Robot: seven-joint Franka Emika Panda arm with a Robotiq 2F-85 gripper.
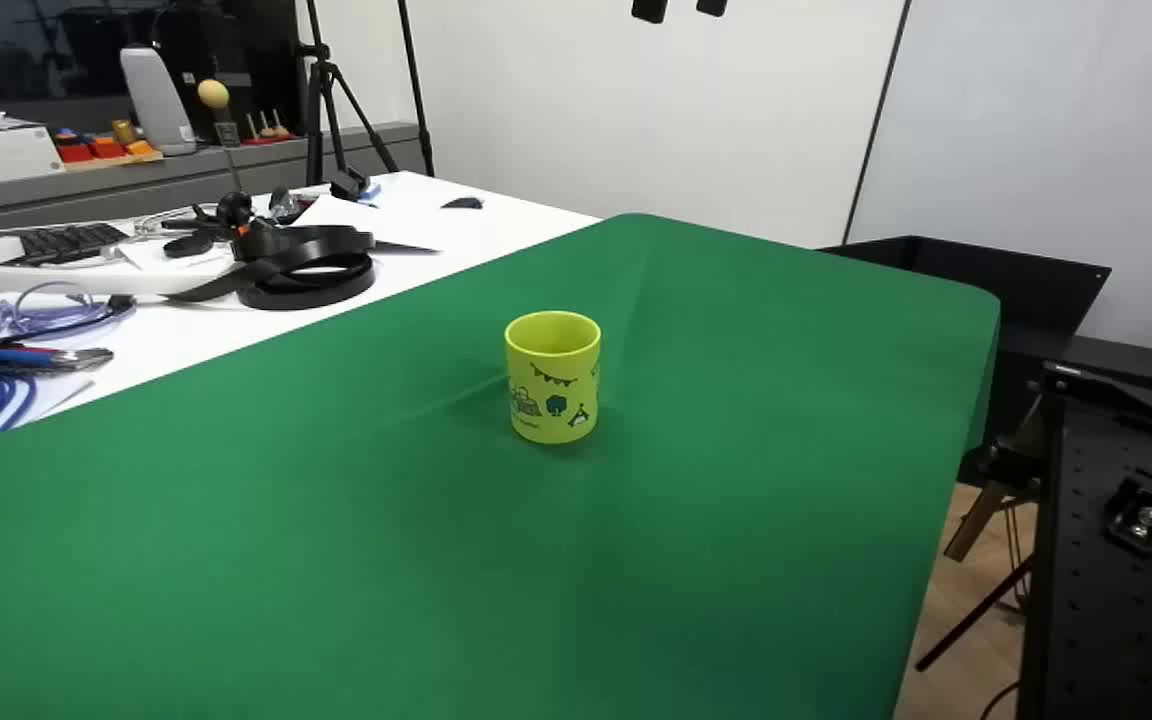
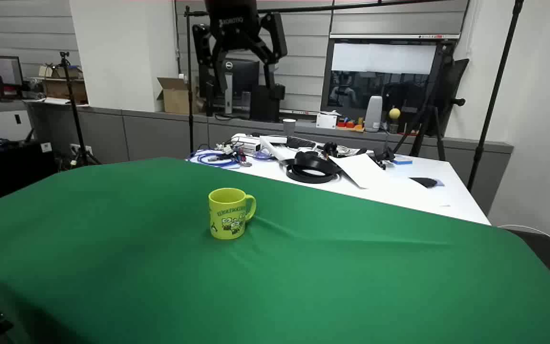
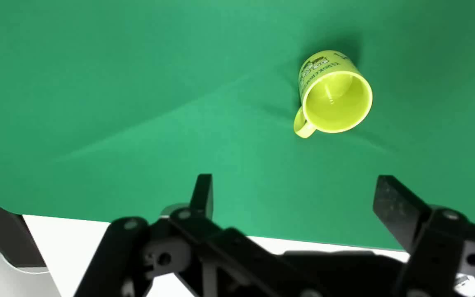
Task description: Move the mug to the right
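Fingers of my claw stand spread wide with only air between them, hanging high above the green-covered desk. Below and well apart, ahead of my fingertips in the wrist view, the mug stands upright on that green, ungrasped, its handle out to one side. I judge that I am at the approach, with the grasp not yet made. Next I should travel until I am over the mug, come down with a finger on either side of its body, both clear of the handle, then close, lift a little and carry it right. Inside it looks empty to me, just bare glossy yellow, so I expect nothing to spill. Far back in an exterior view stand a pale cup and a cardboard box; what either holds I cannot see.
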